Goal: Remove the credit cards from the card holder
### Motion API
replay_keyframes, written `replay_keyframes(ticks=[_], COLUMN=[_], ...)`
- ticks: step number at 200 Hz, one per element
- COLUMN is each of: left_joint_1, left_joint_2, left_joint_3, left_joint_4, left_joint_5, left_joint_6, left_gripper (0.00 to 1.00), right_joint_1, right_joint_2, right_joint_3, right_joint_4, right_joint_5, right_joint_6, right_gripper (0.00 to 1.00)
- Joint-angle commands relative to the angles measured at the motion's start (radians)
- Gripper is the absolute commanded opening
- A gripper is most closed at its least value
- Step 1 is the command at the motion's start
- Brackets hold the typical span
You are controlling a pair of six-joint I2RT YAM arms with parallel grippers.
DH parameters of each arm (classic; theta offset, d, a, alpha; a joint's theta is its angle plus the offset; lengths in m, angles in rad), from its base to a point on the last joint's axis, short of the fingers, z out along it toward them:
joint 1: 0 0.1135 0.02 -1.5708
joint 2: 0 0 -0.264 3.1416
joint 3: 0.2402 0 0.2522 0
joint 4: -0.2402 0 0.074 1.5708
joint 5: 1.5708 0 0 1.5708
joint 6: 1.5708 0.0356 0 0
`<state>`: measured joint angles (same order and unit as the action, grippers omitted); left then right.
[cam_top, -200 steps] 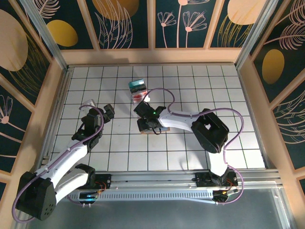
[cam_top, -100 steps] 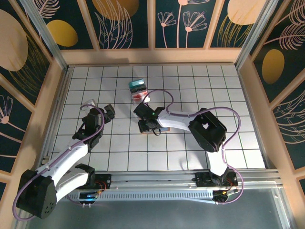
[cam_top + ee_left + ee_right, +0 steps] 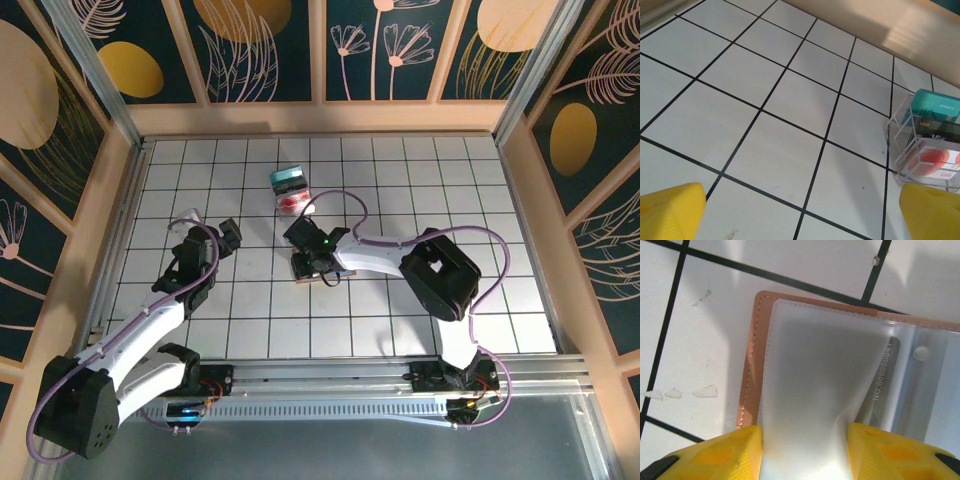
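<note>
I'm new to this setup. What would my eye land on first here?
The right gripper at mid-table, its yellow fingers flanking the clear sleeve of the open tan-edged card holder. Beyond it stands a clear box with teal and red contents; the left gripper hangs wide open to the left.

My right gripper point(image 3: 804, 452) sits close over the open card holder point(image 3: 751, 360), its 2 yellow fingers point(image 3: 720, 455) flanking a frosted plastic sleeve point(image 3: 815, 360) that runs down between them. Whether they press it, I can't tell. Through the sleeve at right, 1 card point(image 3: 890, 375) shows embossed characters. The white, black-lined table point(image 3: 700, 315) lies left and above.
</note>
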<state>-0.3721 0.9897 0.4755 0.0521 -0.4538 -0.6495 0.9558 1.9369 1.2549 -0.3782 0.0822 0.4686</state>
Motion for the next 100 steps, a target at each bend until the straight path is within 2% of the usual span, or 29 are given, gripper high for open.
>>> replay_keyframes(ticks=[1, 37, 100], left_joint_1=[0.005, 0.004, 0.004], left_joint_2=[-0.022, -0.042, -0.047], left_joint_3=[0.019, 0.023, 0.029], left_joint_4=[0.004, -0.003, -0.001], left_joint_5=[-0.002, 0.003, 0.003], left_joint_6=[-0.004, 0.000, 0.005], left_gripper=[0.99, 0.99, 0.99], right_joint_1=[0.005, 0.005, 0.010], right_joint_2=[-0.030, -0.071, -0.062], right_joint_3=[-0.028, -0.046, -0.025], right_joint_4=[-0.003, 0.013, -0.048], right_joint_5=[-0.061, -0.108, -0.012], right_joint_6=[-0.008, -0.007, -0.008], right_gripper=[0.47, 0.49, 0.53])
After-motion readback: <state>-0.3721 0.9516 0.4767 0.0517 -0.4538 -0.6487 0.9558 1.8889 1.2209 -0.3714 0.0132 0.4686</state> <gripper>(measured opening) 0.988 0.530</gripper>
